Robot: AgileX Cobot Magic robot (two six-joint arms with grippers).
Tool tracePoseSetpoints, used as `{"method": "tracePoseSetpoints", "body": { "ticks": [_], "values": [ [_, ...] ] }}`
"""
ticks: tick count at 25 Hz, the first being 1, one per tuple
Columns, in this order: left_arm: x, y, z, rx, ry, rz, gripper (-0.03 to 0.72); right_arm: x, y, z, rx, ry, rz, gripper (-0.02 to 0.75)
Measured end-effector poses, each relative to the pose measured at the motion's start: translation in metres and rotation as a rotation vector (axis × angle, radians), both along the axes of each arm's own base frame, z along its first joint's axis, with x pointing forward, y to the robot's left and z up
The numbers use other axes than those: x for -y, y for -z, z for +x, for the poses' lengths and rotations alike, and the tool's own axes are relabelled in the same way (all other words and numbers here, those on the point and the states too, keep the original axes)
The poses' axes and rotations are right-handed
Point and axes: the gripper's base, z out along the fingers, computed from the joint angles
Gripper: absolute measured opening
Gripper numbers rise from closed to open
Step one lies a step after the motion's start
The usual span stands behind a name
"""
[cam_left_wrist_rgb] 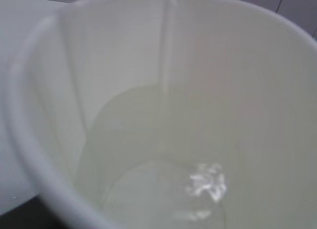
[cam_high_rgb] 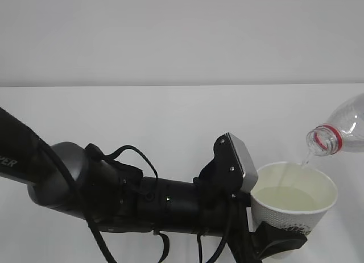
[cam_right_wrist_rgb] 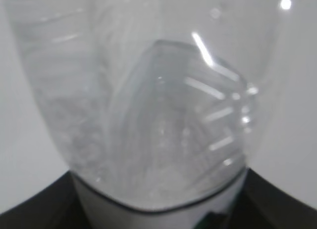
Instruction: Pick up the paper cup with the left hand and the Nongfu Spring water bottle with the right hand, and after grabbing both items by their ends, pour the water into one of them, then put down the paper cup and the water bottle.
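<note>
While gripped low on its wall by the left gripper (cam_high_rgb: 278,240), the paper cup (cam_high_rgb: 296,209) stands upright and just beyond the grey rectangular block (cam_high_rgb: 239,161) on the wrist, mouth open to the top. Black fingers (cam_high_rgb: 281,239) wrapped around the cup's base, jaws spread to the cup's width — closed on it, not loose. Black arm (cam_high_rgb: 114,200) with looping cables stretching back from that grip toward the near left edge of the exterior view.

Inside the cup, seen from the left wrist: pale water (cam_left_wrist_rgb: 163,194) pooled at the bottom, a bright glint on its surface, and a thin stream (cam_left_wrist_rgb: 166,51) running down from above the far rim.

Just above and beyond the cup's far rim, the Nongfu Spring water bottle (cam_high_rgb: 341,129) tilted mouth-down, red neck ring at the open mouth, a fine thread of water dropping from it onto the cup's inner wall. Bottle entering from the right edge; cap end toward the left gripper, body running away from it.

Right gripper outside the exterior view. From the right wrist, only the clear ribbed bottle body (cam_right_wrist_rgb: 158,105) filling the picture, white label edge at the bottom, dark gripper parts (cam_right_wrist_rgb: 34,209) on either side of it — clamped on the bottle.

White table (cam_high_rgb: 142,115) and plain wall behind.
</note>
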Motion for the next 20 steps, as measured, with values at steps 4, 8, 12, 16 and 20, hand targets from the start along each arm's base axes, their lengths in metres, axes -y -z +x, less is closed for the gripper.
{"method": "tracePoseSetpoints", "body": {
  "ticks": [4,8,12,16,20],
  "values": [
    [0.0000,0.0000,0.0000,0.000,0.000,0.000,0.496,0.0000,0.0000,0.0000,0.000,0.000,0.000,0.462],
    [0.0000,0.0000,0.0000,0.000,0.000,0.000,0.496,0.0001,0.0000,0.0000,0.000,0.001,0.001,0.462],
    [0.0000,0.0000,0.0000,0.000,0.000,0.000,0.496,0.0001,0.0000,0.0000,0.000,0.001,0.001,0.462],
    [0.0000,0.0000,0.0000,0.000,0.000,0.000,0.496,0.0001,-0.0002,0.0000,0.001,0.002,0.015,0.462],
    [0.0000,0.0000,0.0000,0.000,0.000,0.000,0.496,0.0001,-0.0002,0.0000,-0.001,0.006,0.049,0.462]
  ]
}}
